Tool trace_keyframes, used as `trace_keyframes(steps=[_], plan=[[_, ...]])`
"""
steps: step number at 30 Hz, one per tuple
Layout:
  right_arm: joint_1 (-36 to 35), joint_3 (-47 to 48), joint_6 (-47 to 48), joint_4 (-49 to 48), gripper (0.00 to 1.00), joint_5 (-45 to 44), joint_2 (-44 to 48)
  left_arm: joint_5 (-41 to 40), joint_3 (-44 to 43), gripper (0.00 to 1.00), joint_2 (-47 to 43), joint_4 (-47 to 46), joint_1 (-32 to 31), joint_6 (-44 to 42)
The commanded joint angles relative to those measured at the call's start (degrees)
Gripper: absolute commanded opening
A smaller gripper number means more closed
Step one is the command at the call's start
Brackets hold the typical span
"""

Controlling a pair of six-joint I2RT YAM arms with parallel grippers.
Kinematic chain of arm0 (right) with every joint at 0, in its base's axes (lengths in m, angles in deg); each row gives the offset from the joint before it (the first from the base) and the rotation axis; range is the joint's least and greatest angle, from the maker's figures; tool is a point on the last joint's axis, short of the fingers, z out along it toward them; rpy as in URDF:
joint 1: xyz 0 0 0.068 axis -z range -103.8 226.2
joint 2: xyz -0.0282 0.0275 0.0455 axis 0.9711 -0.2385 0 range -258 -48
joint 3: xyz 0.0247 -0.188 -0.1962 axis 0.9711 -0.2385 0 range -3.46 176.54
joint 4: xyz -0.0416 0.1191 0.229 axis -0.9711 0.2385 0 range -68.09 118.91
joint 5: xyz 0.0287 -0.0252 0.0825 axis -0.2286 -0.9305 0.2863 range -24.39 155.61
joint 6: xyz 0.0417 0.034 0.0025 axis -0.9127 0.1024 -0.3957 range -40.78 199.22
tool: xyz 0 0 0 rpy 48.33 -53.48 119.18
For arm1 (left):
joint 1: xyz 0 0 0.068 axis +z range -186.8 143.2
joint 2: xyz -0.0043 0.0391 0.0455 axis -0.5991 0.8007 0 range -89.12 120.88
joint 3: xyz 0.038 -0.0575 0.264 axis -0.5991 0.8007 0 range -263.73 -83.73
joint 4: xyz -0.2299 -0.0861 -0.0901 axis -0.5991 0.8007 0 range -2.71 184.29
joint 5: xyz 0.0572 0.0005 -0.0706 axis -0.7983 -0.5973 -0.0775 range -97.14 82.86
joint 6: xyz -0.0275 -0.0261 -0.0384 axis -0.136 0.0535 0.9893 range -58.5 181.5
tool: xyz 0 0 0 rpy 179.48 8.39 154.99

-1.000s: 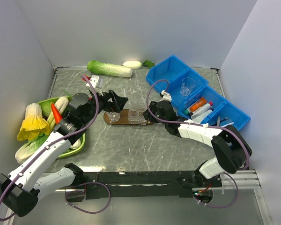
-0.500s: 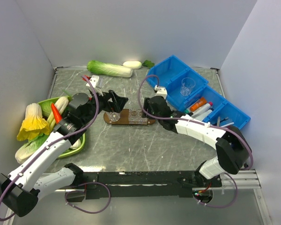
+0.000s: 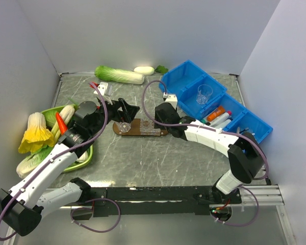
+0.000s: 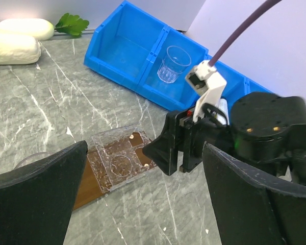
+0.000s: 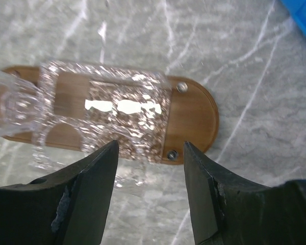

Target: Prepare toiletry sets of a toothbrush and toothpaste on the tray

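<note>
The dark-brown tray (image 3: 166, 132) lies mid-table and carries a clear acrylic holder (image 3: 149, 127) and a clear cup (image 3: 124, 126) on its left end. My right gripper (image 3: 158, 121) hovers open and empty over the tray's right end; in the right wrist view the tray (image 5: 191, 115) and holder (image 5: 107, 109) lie just beyond the gripper (image 5: 150, 184). My left gripper (image 3: 128, 111) is open and empty behind the cup; its gripper (image 4: 143, 204) faces the tray (image 4: 86, 186). The orange toothpaste (image 3: 215, 113) lies in a blue bin. I cannot make out a toothbrush.
Blue bins (image 3: 186, 76) stand at the right, holding a clear cup (image 3: 204, 94) and white tubes (image 3: 219, 120). A green dish (image 3: 87, 155) with vegetables and a red-orange carrot (image 3: 60, 121) sits at the left. A cabbage (image 3: 120, 75) lies at the back.
My right gripper has turned but stayed above the tray's right end. The left arm has not moved.
</note>
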Motion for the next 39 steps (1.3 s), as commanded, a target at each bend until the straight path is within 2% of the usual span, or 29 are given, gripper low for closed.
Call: trace_keyframes(steps=[1,7,14,21,24,25,28,34,39], plan=[[-0.3,3.0,0.1,1.7,0.60,-0.5,-1.3,-0.9,-0.6,0.99,-1.1,-1.7,0.2,-0.3],[-0.4,3.4,0.0,2.1,0.55,-0.5,-2.2,-1.0,-0.7,0.99,-1.0,-1.7,0.2,-0.5],[-0.7,4.3,0.2,2.6,0.41,0.0,-3.3,-1.1,-0.7,0.99,-0.9,-1.7,0.2,-0.4],[-1.3,5.3,0.2,2.8,0.32,0.1,-4.3,-1.0,-0.7,0.99,-0.9,-1.7,0.2,-0.3],[-1.6,6.3,-0.3,3.1,0.22,0.3,-5.0,-1.0,-0.7,0.99,-0.9,-1.7,0.2,-0.4],[-2.0,6.6,-0.5,3.3,0.15,0.4,-5.1,-0.9,-0.8,0.99,-0.9,-1.7,0.2,-0.3],[-2.2,7.7,-1.1,4.3,0.07,0.5,-6.2,-0.8,-0.8,0.99,-0.8,-1.7,0.2,-0.2],[-2.5,9.8,-3.7,5.8,0.00,0.7,-7.8,-0.5,-0.7,1.00,-0.6,-1.7,0.2,-0.1],[-2.4,10.6,-5.4,6.1,0.00,0.8,-8.7,-0.2,-0.7,0.99,-0.5,-1.7,0.2,0.0]])
